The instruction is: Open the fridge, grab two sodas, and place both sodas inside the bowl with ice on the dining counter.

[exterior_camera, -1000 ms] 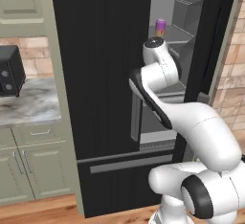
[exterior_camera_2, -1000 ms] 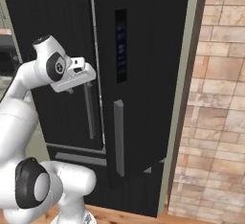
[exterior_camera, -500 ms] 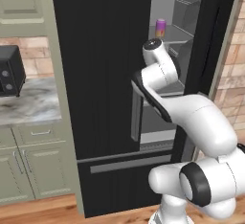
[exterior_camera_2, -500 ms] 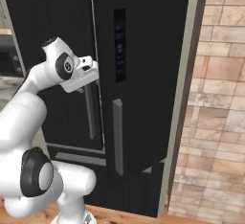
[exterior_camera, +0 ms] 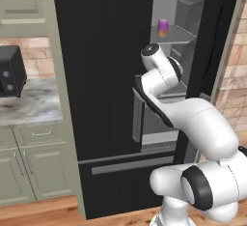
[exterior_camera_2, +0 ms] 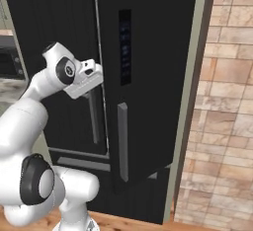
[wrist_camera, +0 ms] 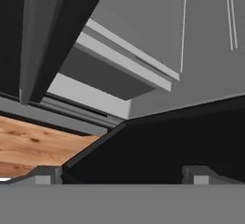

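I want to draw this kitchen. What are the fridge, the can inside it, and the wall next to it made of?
The fridge looks like smooth black metal or plastic, matte, with hardly any shine. The can looks like metal: purple fading to orange, with a silvery top. The wall looks like rough tan brick, with pale lines between the blocks. It is all rendered, so these are guesses.

The tall black two-door fridge [exterior_camera: 103, 75] stands with its right door [exterior_camera_2: 153, 77] swung open. On a grey interior shelf [exterior_camera: 176, 35], toward one o'clock from the arm in the left base view, stands the small purple-to-orange can with silver top [exterior_camera: 163, 27]. At nine o'clock of the fridge lies the veined marble worktop [exterior_camera: 31, 106], bearing the small black microwave [exterior_camera: 10, 71], above sage-green cabinets [exterior_camera: 34, 169]. A brick wall [exterior_camera_2: 222, 116] lies at three o'clock of the open door.
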